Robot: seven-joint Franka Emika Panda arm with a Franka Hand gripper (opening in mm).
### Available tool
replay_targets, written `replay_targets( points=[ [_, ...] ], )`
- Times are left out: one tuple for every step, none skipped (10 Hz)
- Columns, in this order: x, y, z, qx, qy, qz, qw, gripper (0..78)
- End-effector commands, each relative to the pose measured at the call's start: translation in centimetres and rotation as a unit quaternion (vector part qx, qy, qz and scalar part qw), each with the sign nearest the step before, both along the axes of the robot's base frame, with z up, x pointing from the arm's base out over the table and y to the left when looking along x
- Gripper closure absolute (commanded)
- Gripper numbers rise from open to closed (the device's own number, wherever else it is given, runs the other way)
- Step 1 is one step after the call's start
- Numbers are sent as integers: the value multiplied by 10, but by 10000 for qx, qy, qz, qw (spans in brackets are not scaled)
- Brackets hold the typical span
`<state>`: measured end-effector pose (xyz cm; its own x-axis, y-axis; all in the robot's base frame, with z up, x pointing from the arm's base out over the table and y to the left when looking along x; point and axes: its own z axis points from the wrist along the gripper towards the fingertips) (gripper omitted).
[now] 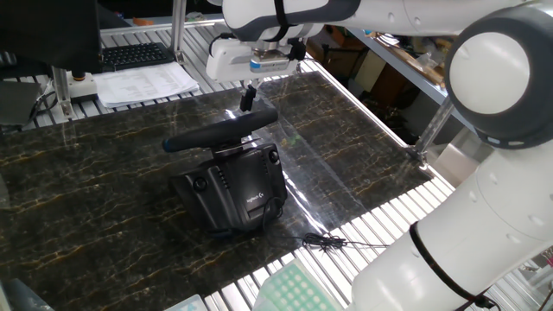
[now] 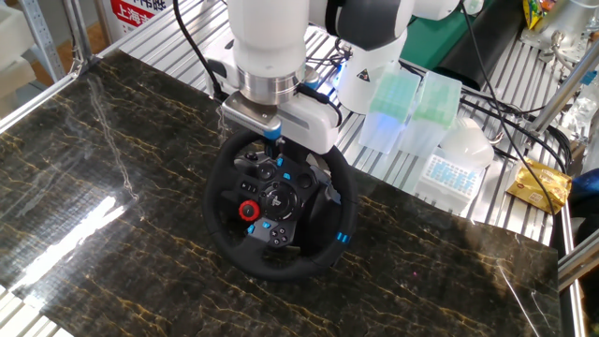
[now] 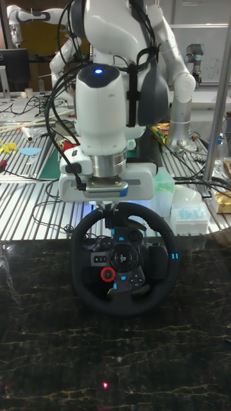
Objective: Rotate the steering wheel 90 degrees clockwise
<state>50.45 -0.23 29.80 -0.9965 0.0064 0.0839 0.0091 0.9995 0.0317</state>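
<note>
From one fixed view, the gripper (image 1: pixel 248 98) hangs at the far top edge of the steering wheel (image 1: pixel 221 132), its dark fingers dropping onto the thin matte rim; whether they pinch the rim or merely stand at it I cannot tell from this side. Directly below the gripper sits the boxy black plastic base (image 1: pixel 233 187) with its small white logo, on a glossy dark marble-patterned table (image 1: pixel 104 199).

In the other fixed view, the wheel lies just under and in front of the gripper (image 2: pixel 272 148). The blue mark on the rim sits toward the lower right and the red dial on the hub to the lower left, so the wheel looks partly turned, though how much of the quarter turn remains is hard to judge.

The tall fixed view shows the gripper (image 3: pixel 108 209) meeting the rim's top, fingers visible below the white hand. The round padded rim circles a hub of small buttons.
</note>
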Motion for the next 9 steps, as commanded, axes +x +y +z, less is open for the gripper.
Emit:
replay_targets(
  points=[
    [17, -5, 2, -37, -68, 19, 10000, 776],
    [20, -6, 2, -57, -78, 26, 10000, 776],
    [24, -8, 3, -55, -77, 40, 9999, 776],
    [27, -9, 2, -50, -74, 54, 9999, 776],
    [29, -9, 1, -49, -74, 61, 9999, 776],
    [35, -10, -3, -49, -77, 78, 9999, 776],
    [40, -10, -8, -48, -90, 94, 9999, 776],
    [44, -11, -11, -46, -106, 128, 9999, 776],
    [49, -13, -11, -45, -104, 171, 9998, 776]
  ],
)
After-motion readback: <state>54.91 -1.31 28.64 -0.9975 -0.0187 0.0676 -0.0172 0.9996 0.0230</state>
